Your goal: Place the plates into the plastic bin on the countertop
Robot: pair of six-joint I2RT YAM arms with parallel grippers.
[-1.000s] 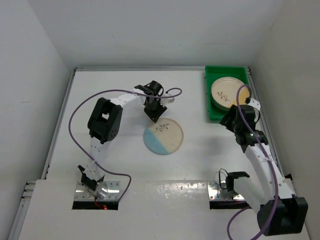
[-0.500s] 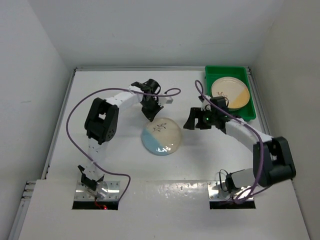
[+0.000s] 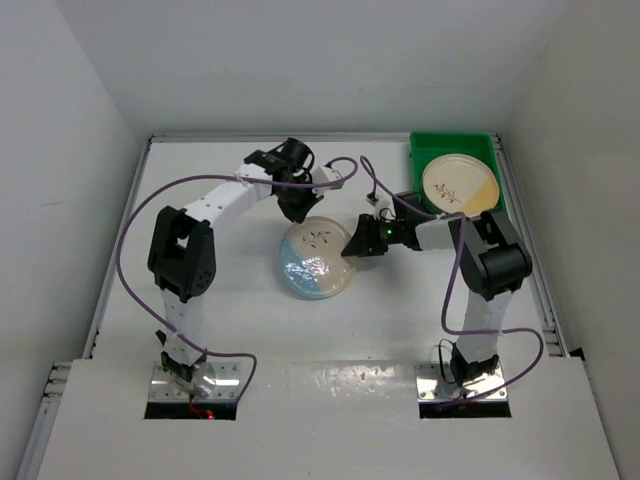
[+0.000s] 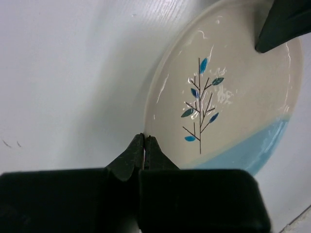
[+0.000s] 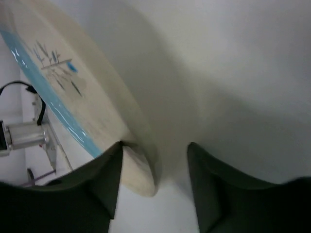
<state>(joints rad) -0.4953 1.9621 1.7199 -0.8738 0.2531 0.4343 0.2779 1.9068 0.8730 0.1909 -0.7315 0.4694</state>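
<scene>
A cream plate with a blue segment is held tilted over the white countertop at the middle. My left gripper is shut on its far rim; in the left wrist view the jaws pinch the edge of the plate. My right gripper is open at the plate's right edge. In the right wrist view the rim of the plate sits between the spread fingers of that gripper. The green plastic bin at the back right holds stacked plates, the top one with a yellow segment.
White walls close in the countertop on the left, back and right. Purple cables loop beside both arms. A right fingertip shows over the plate in the left wrist view. The arm bases stand at the near edge.
My right arm has swung from the bin over to the blue plate's right edge. My left gripper, holding the far rim, has tilted the plate up.
</scene>
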